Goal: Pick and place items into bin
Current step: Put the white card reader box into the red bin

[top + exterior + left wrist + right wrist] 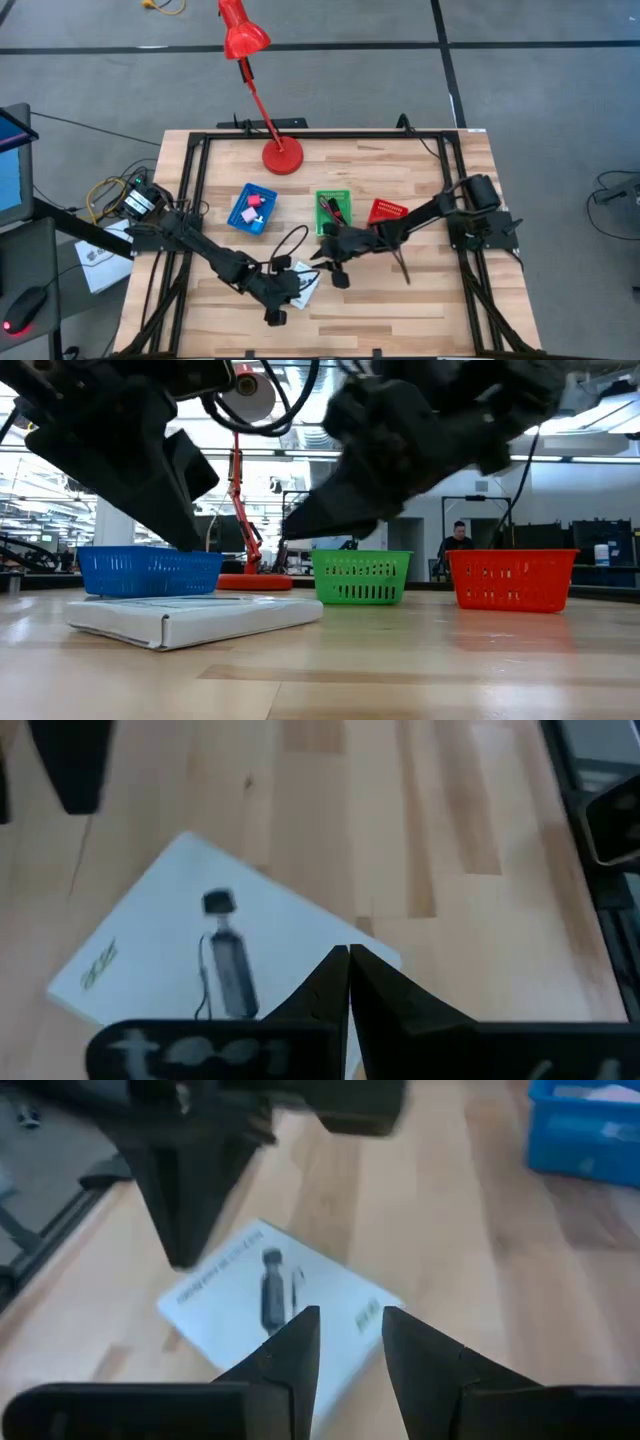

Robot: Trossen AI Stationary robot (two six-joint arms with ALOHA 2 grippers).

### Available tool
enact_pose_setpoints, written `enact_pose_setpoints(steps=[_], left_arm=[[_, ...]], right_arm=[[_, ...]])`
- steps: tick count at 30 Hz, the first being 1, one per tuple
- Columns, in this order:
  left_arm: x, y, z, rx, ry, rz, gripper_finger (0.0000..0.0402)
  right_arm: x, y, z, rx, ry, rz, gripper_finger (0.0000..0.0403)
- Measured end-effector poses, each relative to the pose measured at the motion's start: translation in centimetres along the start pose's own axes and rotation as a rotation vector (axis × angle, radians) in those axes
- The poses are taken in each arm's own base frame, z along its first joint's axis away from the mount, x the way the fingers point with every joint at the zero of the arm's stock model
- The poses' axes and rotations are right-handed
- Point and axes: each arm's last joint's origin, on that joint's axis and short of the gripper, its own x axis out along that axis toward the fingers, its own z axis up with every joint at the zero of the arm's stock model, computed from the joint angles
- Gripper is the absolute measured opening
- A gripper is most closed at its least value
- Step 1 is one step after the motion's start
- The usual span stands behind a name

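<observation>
A flat white card-like box with a black stick-shaped mark lies flat on the wood table between my two grippers. My left gripper is shut and hangs over one corner of the box, raised off the table in the low view. My right gripper is open, hovering over the opposite edge of the box. Pink cubes lie in the blue bin. A dark red cable lies in the green bin.
Blue, green and red bins stand in a row toward the far side; the red bin is on the right. A red desk lamp stands at the far edge. Bare wood stretches along the near edge.
</observation>
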Motion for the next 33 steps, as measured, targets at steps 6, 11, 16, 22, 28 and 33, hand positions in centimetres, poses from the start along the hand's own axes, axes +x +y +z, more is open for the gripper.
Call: enact_pose_setpoints(steps=[6,11,16,22,28,33], left_arm=[[-0.2,-0.7,-0.9,-0.002,0.041,0.000,0.0000],[-0.4,-1.0,-1.5,0.135,0.087,-0.003,0.0000],[-0.4,-1.1,-1.6,0.184,0.100,-0.025,0.0003],[-0.6,-1.4,-1.9,0.262,0.098,-0.008,0.0053],[-0.7,-1.0,-2.3,0.259,0.107,0.101,0.0129],[-0.9,-1.9,-2.3,0.273,0.037,0.099,0.0159]], right_arm=[[1.1,-0.3,1.0,0.014,0.059,0.066,0.0107],[1.2,-0.3,1.0,0.049,0.073,0.064,0.0107],[1.1,-0.3,0.7,0.094,0.098,0.060,0.0106],[1.2,0.2,0.9,0.081,0.076,0.076,0.0080],[1.2,0.3,0.8,0.079,0.088,0.077,0.0049],[1.2,0.4,1.0,0.075,0.072,0.080,0.0014]])
